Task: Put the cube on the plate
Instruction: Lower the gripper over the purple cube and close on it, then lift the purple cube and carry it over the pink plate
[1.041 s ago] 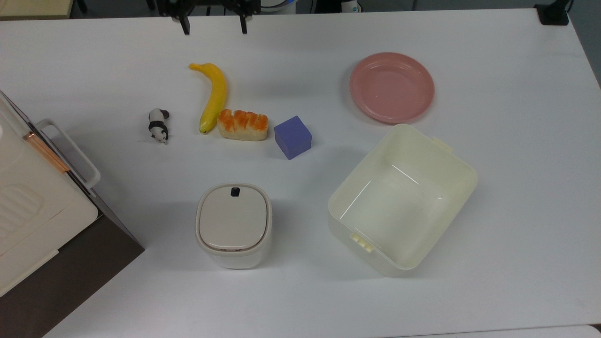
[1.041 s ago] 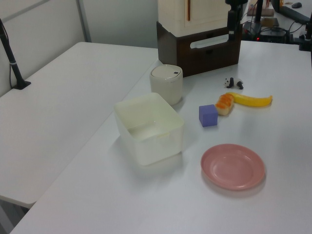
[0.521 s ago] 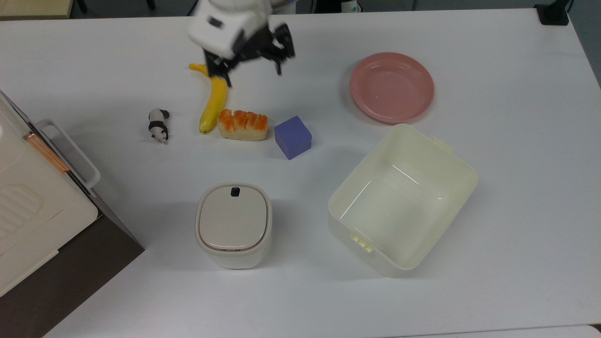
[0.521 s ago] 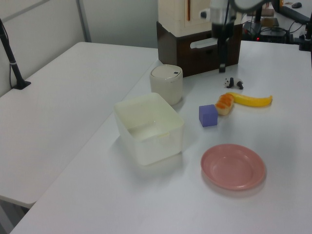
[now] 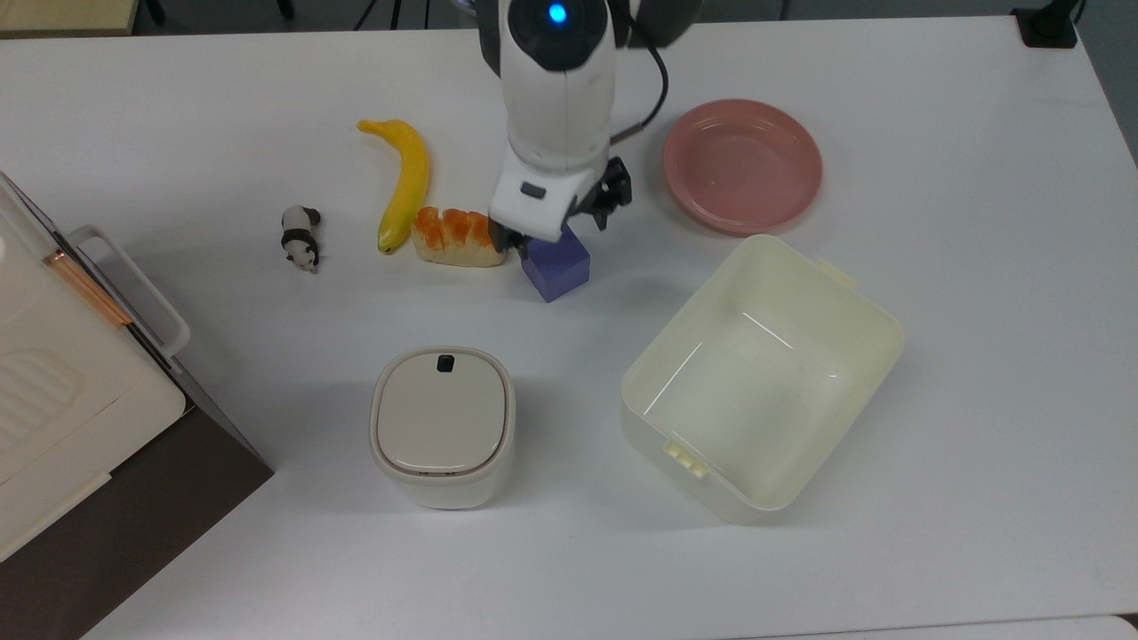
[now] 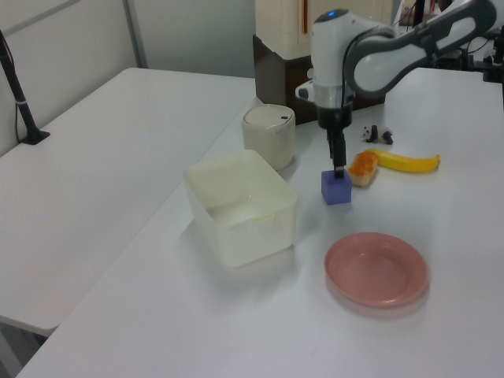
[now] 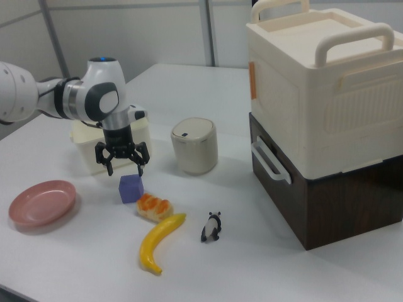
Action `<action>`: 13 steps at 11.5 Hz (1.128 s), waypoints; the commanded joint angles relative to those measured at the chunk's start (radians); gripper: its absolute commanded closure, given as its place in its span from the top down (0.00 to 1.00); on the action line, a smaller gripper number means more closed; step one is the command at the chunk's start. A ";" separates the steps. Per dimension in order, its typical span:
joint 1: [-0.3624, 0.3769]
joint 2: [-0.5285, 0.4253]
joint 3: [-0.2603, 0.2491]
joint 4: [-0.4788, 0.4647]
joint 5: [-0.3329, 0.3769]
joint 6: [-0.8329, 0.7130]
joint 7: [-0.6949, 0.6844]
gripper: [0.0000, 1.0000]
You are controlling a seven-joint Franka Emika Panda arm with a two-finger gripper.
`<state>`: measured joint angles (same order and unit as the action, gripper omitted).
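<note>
Fingers (image 7: pixel 141 168) spread above cube (image 7: pixel 131 188)

1. From the top view we look straight down on the table (image 5: pixel 978 356), with the plate (image 5: pixel 742 165) toward the top view's upper right.
2. From the left view we look along the table from low at the plate's (image 6: pixel 376 268) end, with the stacked boxes (image 6: pixel 315 55) far behind it.
3. From the right view we face the opposite way, with the stacked boxes (image 7: pixel 321 119) close and the plate (image 7: pixel 41 202) far off.
4. All three share the plate, the cream tub (image 5: pixel 762 375) and the banana (image 5: pixel 404 183).
</note>
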<state>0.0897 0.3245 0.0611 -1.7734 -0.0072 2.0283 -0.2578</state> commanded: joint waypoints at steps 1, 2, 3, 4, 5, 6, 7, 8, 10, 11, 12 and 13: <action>0.036 0.066 -0.009 0.000 -0.080 0.056 0.018 1.00; 0.042 0.074 -0.009 -0.001 -0.132 0.056 0.017 0.93; 0.041 0.080 -0.009 -0.001 -0.148 0.056 0.009 0.68; 0.041 0.079 -0.009 -0.001 -0.148 0.055 0.009 0.44; 0.044 0.077 -0.009 -0.001 -0.148 0.049 0.014 0.35; 0.045 0.065 -0.007 -0.006 -0.148 0.038 0.015 0.34; 0.047 0.041 0.002 -0.008 -0.148 -0.006 0.017 0.34; 0.042 0.019 0.047 -0.006 -0.146 -0.055 0.023 0.35; 0.047 -0.018 0.120 -0.009 -0.146 -0.129 0.069 0.35; 0.047 -0.021 0.170 -0.009 -0.146 -0.134 0.099 0.35; 0.047 -0.021 0.222 -0.008 -0.146 -0.134 0.142 0.35; 0.054 -0.022 0.267 -0.006 -0.148 -0.134 0.182 0.36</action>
<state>0.1305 0.3252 0.2455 -1.7633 -0.1373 1.9114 -0.1662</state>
